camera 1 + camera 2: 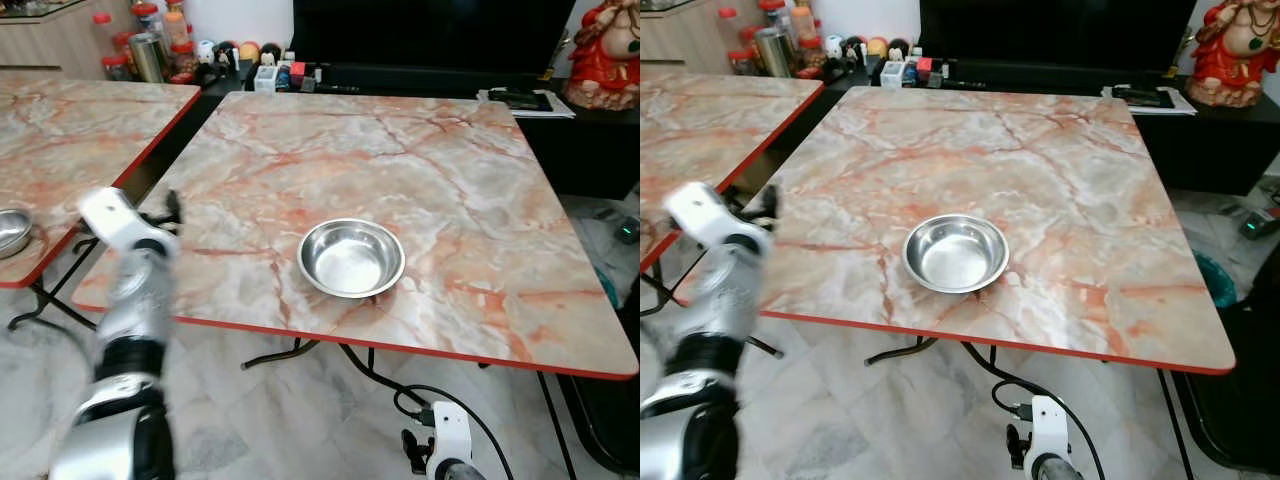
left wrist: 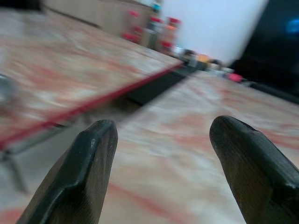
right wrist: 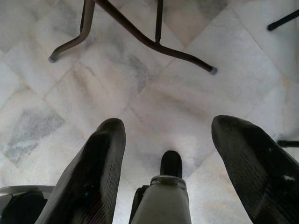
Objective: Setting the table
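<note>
Two marble-patterned tables with red edges stand side by side, a dark gap between them. On the nearer, larger table [image 1: 420,170] sits one steel bowl [image 1: 351,258], upright and empty, close to the front edge and a little left of the table's middle. A second steel bowl [image 1: 12,232] rests on the other table [image 1: 70,130] to the robot's left, near that table's front corner and partly cut off by the picture's edge. The left gripper [image 2: 161,154] is raised at the front left corner of the larger table, just over its edge, well apart from the bowl in the middle; the wrist view shows its two black fingers [image 2: 79,177] spread wide with nothing between them, the marble top blurred beyond. The right gripper [image 3: 168,154] hangs low below the table's front edge, pointing down at the pale tiled floor [image 3: 187,93]; its fingers are likewise apart and hold nothing, and the table's dark metal legs [image 3: 140,35] cross the floor beneath it. At the far side of the tables a row of jars and small bottles [image 1: 150,45] stands beside a dark cabinet [image 1: 430,40], and a red figurine [image 1: 605,55] sits at the far right. A black cable [image 1: 420,395] loops in the air from the right gripper's wrist.
</note>
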Available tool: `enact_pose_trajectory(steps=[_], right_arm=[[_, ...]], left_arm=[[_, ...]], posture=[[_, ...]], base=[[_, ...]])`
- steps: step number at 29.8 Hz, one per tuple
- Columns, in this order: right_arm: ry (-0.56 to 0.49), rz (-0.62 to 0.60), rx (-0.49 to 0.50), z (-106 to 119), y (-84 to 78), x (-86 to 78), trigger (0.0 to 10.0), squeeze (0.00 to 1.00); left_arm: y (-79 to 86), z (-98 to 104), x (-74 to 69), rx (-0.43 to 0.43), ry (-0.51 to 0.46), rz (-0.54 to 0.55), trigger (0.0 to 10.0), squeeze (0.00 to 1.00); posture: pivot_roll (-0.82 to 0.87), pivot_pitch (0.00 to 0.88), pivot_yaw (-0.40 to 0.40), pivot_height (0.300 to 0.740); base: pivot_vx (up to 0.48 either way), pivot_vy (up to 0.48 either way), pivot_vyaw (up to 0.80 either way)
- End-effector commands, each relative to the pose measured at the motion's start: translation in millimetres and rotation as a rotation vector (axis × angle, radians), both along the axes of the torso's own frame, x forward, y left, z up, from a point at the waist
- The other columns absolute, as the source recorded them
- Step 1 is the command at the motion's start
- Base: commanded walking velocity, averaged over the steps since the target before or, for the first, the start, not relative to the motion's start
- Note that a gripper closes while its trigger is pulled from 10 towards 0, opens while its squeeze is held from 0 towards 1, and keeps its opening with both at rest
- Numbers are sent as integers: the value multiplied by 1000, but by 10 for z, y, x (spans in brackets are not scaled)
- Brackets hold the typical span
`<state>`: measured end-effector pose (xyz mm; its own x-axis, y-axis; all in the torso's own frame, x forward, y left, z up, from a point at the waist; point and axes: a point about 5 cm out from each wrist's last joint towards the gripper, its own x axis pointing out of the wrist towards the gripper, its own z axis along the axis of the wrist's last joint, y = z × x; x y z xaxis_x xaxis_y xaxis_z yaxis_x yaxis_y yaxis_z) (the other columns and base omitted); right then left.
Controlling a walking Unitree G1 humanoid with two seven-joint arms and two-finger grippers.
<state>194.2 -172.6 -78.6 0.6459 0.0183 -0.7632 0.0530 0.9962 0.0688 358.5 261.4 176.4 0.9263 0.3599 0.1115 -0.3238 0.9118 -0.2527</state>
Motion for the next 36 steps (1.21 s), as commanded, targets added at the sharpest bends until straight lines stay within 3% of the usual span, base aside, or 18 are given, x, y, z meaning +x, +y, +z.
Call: enact_pose_trajectory(steps=[1,4,8,10,11,14,19,22,25,26,27,29,30,32,33,36], right_arm=[[-3,8,3,10,20,24,10000,0],[-2,10,3,9,23,24,10000,0],[0,11,3,6,28,17,10000,0],[1,10,2,4,26,13,10000,0],[3,9,1,0,19,4,10000,0],[4,10,0,-1,17,1,10000,0],[1,9,1,3,16,9,10000,0],[0,9,1,6,21,17,10000,0],[-1,5,2,7,17,17,10000,0],[2,1,-1,5,8,13,10000,0],[4,2,-3,3,5,10,10000,0],[6,4,-5,1,3,7,10000,0],[12,4,-10,-6,-7,-7,10000,0],[16,4,-14,-10,-16,-16,10000,0],[18,6,-17,-11,-19,-18,10000,0],[16,5,-19,-8,-24,-13,10000,0]], left_arm=[[95,-53,-67,63,42,54,10000,0],[355,-197,-226,191,128,164,10000,0],[676,-483,-518,272,246,351,10000,0],[743,-586,-623,312,290,402,10000,0],[794,-730,-750,377,360,455,10000,0],[812,-844,-835,406,415,486,10000,0],[825,-1232,-1044,420,602,500,10000,0],[761,-1473,-1164,410,708,448,10000,0],[618,-1771,-1303,315,834,328,10000,0],[486,-1907,-1338,221,859,235,10000,0],[415,-1962,-1344,196,876,178,10000,0],[349,-2005,-1345,192,893,120,10000,0],[97,-2148,-1370,223,944,-85,10000,0],[-98,-2254,-1415,218,975,-221,10000,0],[-204,-2317,-1457,198,995,-260,10000,0],[-303,-2405,-1542,178,1050,-283,10000,0]], posture=[[-17,0,3,728],[-17,0,3,728],[-16,0,3,728],[-15,0,2,728],[-14,0,0,728],[-14,0,-1,728],[-14,0,-1,728],[-20,0,3,728],[-25,0,5,728],[-25,0,4,728],[-25,0,4,728],[-25,0,4,728],[-27,0,4,728],[-29,0,4,728],[-30,0,3,728],[-36,0,4,728]], base=[[0,0,0],[0,0,0],[0,0,0],[0,0,0],[0,0,0],[0,0,0],[0,0,0],[0,0,0],[0,0,0],[0,0,0],[0,0,0],[0,0,0],[0,0,0],[0,0,0],[0,0,0],[0,0,0]])
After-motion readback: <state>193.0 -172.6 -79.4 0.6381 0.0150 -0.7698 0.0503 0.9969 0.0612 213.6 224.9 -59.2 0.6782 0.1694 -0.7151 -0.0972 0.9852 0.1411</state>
